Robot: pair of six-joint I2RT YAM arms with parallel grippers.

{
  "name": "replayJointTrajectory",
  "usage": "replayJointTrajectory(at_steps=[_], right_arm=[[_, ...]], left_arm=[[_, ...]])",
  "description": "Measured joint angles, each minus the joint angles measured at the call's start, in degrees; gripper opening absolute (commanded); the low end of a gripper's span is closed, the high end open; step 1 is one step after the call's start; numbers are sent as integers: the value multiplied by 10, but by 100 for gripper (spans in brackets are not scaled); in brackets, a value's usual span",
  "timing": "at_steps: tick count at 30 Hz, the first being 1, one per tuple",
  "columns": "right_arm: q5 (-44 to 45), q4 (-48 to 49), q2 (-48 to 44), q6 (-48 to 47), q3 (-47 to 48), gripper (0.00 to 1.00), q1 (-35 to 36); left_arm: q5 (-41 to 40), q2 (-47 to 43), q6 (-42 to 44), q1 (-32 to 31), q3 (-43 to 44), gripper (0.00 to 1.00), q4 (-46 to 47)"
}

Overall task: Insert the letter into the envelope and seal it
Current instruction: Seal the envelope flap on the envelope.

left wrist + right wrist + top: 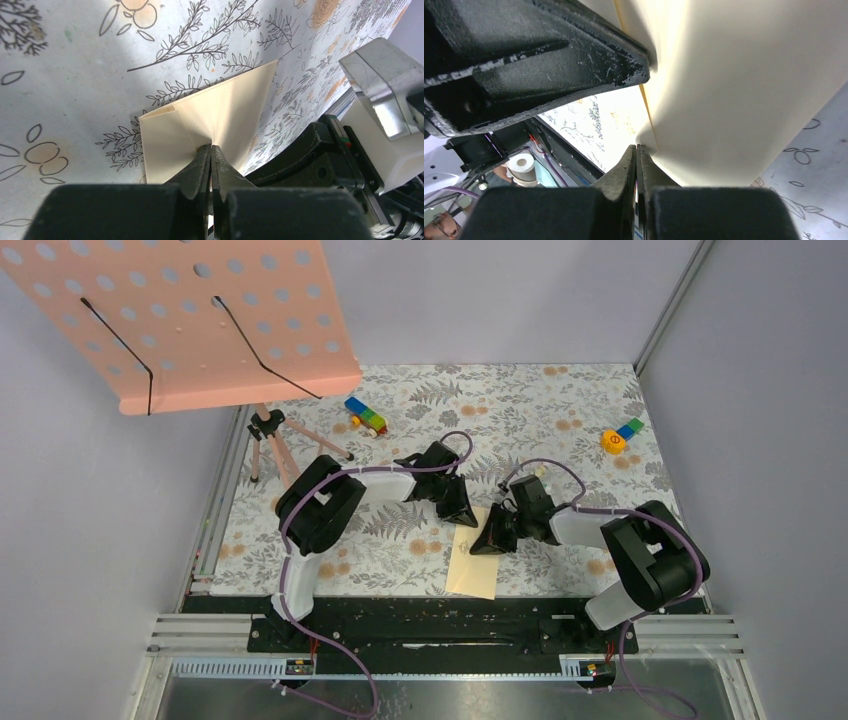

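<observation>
The letter [474,562] is a plain pale cream with a small faint print, and the desk [560,410] under it wears a white cover patterned with grey fern sprigs and pale orange blossoms. The left tool [211,150] and the right tool [636,150] are matte black, the arms [385,485] are black and white, and their cables [284,570] are purple. A salmon-pink board [200,320] is dotted with round holes and crossed by thin black wires, one toy [366,416] shows blue, yellow, green and red, and another toy [622,435] shows orange, green and blue.

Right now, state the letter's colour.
The letter is plain pale cream, clearest in the left wrist view.
</observation>
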Motion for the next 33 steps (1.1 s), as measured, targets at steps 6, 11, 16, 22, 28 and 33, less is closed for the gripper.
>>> replayJointTrajectory(at_steps=[6, 11, 16, 22, 28, 33], right_arm=[[0, -10, -7, -19, 0, 0, 19], [16, -19, -26, -20, 1, 0, 23], [39, -23, -17, -17, 26, 0, 24], [35, 16, 9, -7, 18, 0, 25], [19, 29, -16, -10, -16, 0, 43], [14, -5, -23, -29, -10, 0, 50]], left_arm=[[0, -1, 0, 0, -3, 0, 4], [-3, -8, 1, 0, -19, 0, 24], [-3, -9, 1, 0, -21, 0, 29], [-3, -9, 2, 0, -21, 0, 29], [-3, -9, 5, 0, -21, 0, 29], [-3, -9, 7, 0, -21, 0, 29]])
